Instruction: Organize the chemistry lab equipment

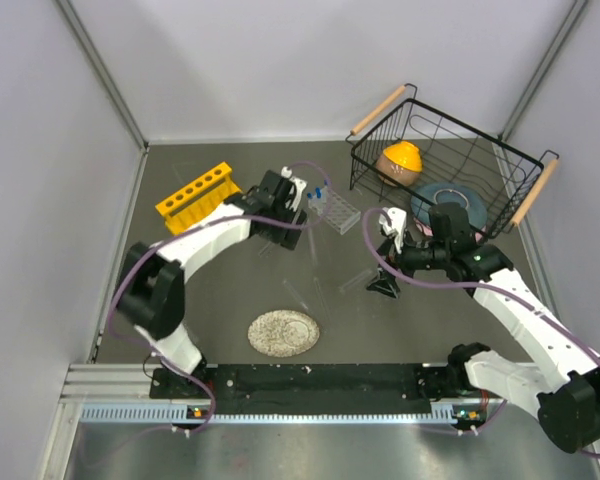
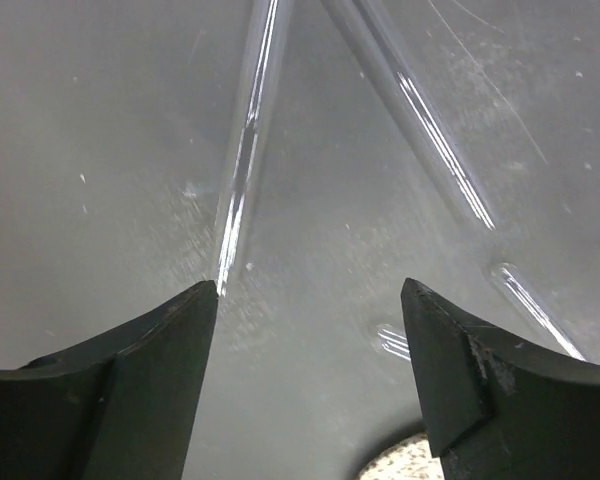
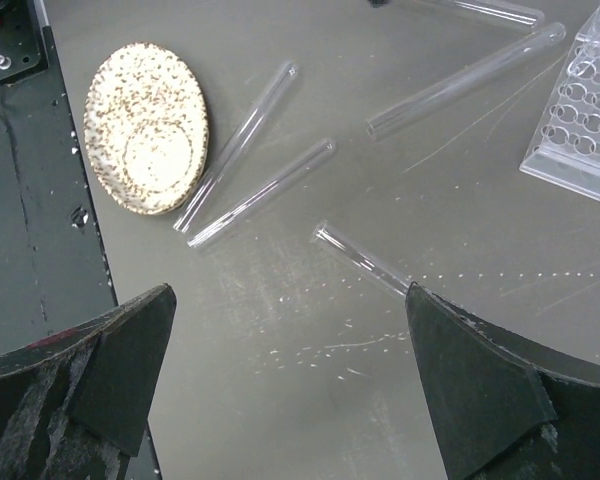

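Several long clear test tubes lie loose on the grey table. Under my left gripper (image 2: 310, 290) one test tube (image 2: 245, 150) runs up from the left fingertip and another (image 2: 430, 130) slants to the right; its jaws stand open with nothing between them. My right gripper (image 3: 290, 300) hangs open over bare table, and a tube (image 3: 365, 258) ends at its right finger. Two tubes (image 3: 238, 145) lie beside the disc. From above, the left gripper (image 1: 278, 232) is near the small clear rack (image 1: 332, 208) with blue-capped vials (image 1: 323, 190). The yellow rack (image 1: 195, 192) stands at the back left, and the right gripper (image 1: 385, 262) is mid-table.
A black wire basket (image 1: 500, 190) with dishes stands at the back right, just behind the right arm. A round speckled disc (image 1: 283, 333) lies near the front edge. The clear rack's corner (image 3: 580, 110) shows at the right wrist view's upper right.
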